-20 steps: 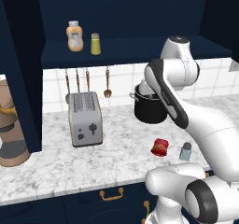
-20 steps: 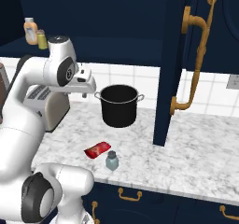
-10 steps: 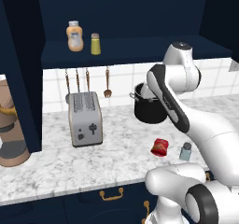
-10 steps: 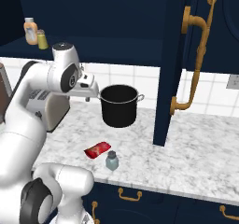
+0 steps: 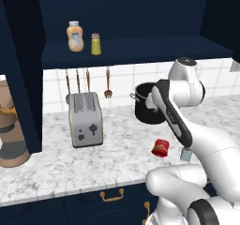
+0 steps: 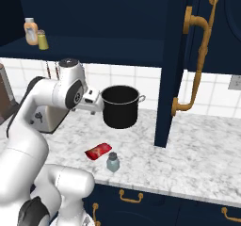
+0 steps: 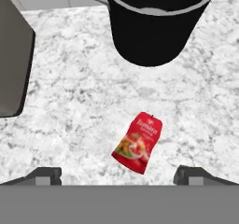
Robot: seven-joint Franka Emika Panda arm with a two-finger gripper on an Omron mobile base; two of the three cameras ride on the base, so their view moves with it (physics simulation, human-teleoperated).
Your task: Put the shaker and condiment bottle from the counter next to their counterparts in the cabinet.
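The arm had swung lower; the end effector (image 7: 119,175) gaped wide, empty, over the flat glossy red condiment bottle (image 7: 138,142) on the marbled bench (image 7: 70,120).

Glossy white rounded arm (image 5: 187,125) with dark grey joints.

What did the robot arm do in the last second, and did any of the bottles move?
The arm's upper joint swung toward the black pot and sank a little. The end effector hangs open above the red condiment bottle, which lies on the counter, and holds nothing. The condiment bottle, the grey-blue shaker, the toaster and the two counterparts on the cabinet shelf stayed where they were.
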